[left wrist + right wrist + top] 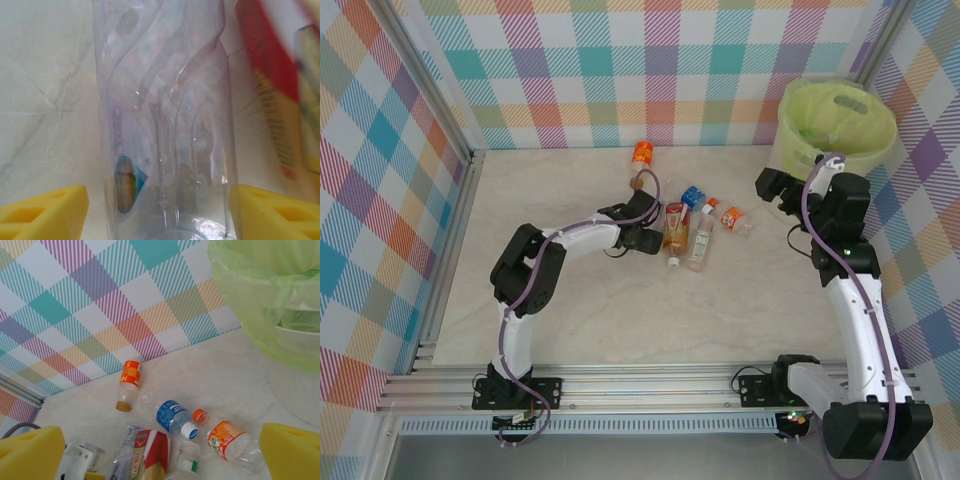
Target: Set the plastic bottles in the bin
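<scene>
Left wrist view has the left gripper (pixel 159 212) spread, one pad (pixel 45 212) either side of a clear bottle (pixel 165 125) on the table (pixel 45 100). Right gripper (pixel 772 187), also spread, hangs beside the bin (pixel 795 105) in the far right corner; more bottles (pixel 700 225) lie mid-table.

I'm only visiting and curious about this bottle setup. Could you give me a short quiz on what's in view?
1. True or false: the bin is nearer the right gripper than the left gripper.
2. What sits inside the left gripper? A) a clear bottle B) the bin C) nothing
3. Fill in: the right gripper is ___ (open/shut).
Key: 1 true; 2 A; 3 open.
</scene>
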Tool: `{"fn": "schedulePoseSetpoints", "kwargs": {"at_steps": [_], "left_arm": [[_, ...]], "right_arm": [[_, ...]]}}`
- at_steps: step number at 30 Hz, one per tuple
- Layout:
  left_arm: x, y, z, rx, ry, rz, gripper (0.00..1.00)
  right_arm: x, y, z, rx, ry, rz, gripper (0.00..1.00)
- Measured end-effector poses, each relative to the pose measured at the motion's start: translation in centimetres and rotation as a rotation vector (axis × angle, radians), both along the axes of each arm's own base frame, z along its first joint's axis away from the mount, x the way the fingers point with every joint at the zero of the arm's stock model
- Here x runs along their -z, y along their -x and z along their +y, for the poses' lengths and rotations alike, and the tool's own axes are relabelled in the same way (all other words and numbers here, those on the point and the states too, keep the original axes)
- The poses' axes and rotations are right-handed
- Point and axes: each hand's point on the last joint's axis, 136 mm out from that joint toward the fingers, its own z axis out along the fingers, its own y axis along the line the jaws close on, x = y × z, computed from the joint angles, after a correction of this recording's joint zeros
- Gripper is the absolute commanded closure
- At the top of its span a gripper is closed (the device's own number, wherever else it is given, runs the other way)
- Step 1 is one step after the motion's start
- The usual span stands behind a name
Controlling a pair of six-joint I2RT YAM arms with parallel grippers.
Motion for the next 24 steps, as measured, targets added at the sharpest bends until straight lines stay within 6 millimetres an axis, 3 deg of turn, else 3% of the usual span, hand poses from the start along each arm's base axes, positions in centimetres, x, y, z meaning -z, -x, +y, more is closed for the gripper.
{"fn": "schedulePoseSetpoints", "kwargs": {"at_steps": [8, 14, 18, 24], "left_arm": [[0.2, 0.3, 0.5, -0.002, 0.005, -0.020, 0.54], [-0.2, 3.2, 2.4, 0.000, 0.017, -0.014, 0.65], [-3.0, 4.4, 2.1, 0.027, 0.097, -0.041, 0.68], [-10.0, 5.8, -0.4, 0.112, 0.355, -0.140, 0.69]], "right_arm": [[1.6, 0.6, 1.9, -0.093, -0.097, 0.060, 0.00], [1.8, 0.9, 3.9, -0.192, -0.188, 0.095, 0.00], [1.8, 0.7, 5.5, -0.258, -0.261, 0.120, 0.00], [2.8, 1.3, 9.5, -0.389, -0.324, 0.201, 0.00]]}}
